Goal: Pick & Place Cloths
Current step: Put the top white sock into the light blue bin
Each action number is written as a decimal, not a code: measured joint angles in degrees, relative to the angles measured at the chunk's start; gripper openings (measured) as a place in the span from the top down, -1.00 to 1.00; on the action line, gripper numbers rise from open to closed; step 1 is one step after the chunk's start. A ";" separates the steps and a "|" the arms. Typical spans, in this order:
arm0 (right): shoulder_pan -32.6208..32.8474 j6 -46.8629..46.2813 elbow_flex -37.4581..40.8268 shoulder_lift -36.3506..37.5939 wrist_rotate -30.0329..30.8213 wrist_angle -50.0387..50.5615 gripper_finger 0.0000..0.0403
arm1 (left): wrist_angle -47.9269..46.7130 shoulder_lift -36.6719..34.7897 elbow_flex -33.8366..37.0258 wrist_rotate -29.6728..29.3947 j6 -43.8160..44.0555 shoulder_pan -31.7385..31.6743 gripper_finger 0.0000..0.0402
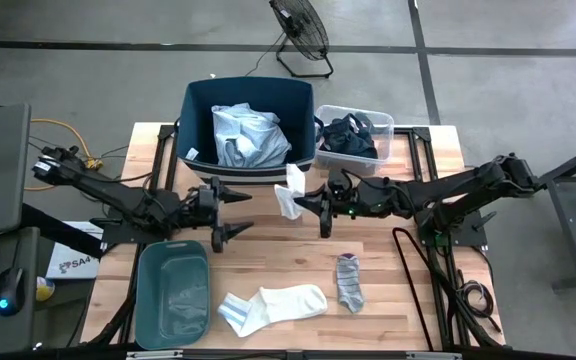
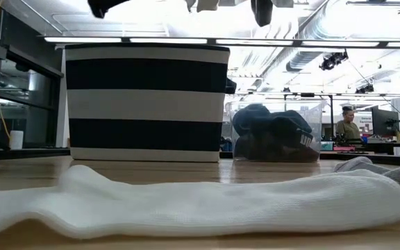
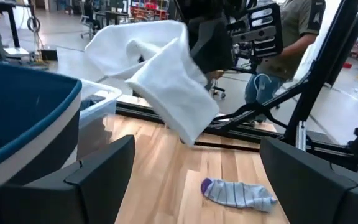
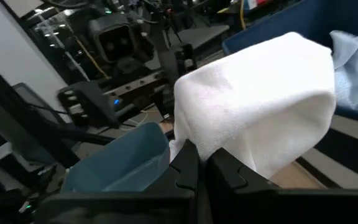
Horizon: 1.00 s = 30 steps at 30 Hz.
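Observation:
My right gripper (image 1: 311, 205) hovers over the table's middle, just near of the navy bin (image 1: 248, 95), and is shut on a white sock (image 1: 290, 190) that is lifted off the table. My left gripper (image 1: 240, 213) is open and faces it from the left; its fingers (image 3: 98, 177) touch nothing. A light blue shirt (image 1: 248, 135) lies in the bin. Dark garments (image 1: 350, 135) fill the clear tub (image 1: 383, 122). A second white sock (image 1: 273, 303) and a grey sock (image 1: 348, 282) lie flat near the table's near edge. My right gripper pinches the white sock between its two shut fingers (image 4: 188, 171), on a folded part of it (image 4: 194, 146), coming level from the table's right. Several layers bunch above the fingers. The sock is lifted clear, its free end (image 3: 185, 115) hanging slack.
A teal tub (image 1: 173, 290) stands at the table's near left corner. The striped bin (image 2: 148, 104) and clear tub (image 2: 273, 135) line the far edge. A person (image 2: 349, 125) is in the room behind. Bare wood lies between the grippers and the socks.

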<state>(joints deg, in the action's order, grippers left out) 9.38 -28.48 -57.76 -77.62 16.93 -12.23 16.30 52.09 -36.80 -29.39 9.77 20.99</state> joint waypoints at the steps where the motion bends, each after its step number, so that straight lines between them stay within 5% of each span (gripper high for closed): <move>1: 0.07 0.22 0.00 0.00 0.65 -0.01 0.98 | 0.26 0.79 -0.73 -0.17 -0.75 0.00 -0.69; 19: 3.95 3.08 -0.02 -0.15 -1.41 -1.77 0.98 | 0.08 18.18 -17.16 -7.45 -8.49 -0.04 -0.69; 30: 6.93 4.32 -0.02 -0.15 -5.76 -1.49 0.98 | 0.39 25.37 -22.93 -6.35 -8.64 -0.02 -0.69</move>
<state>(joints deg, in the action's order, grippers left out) 16.31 -24.16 -57.78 -77.78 11.17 -13.72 16.68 77.46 -59.74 -35.74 1.13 20.97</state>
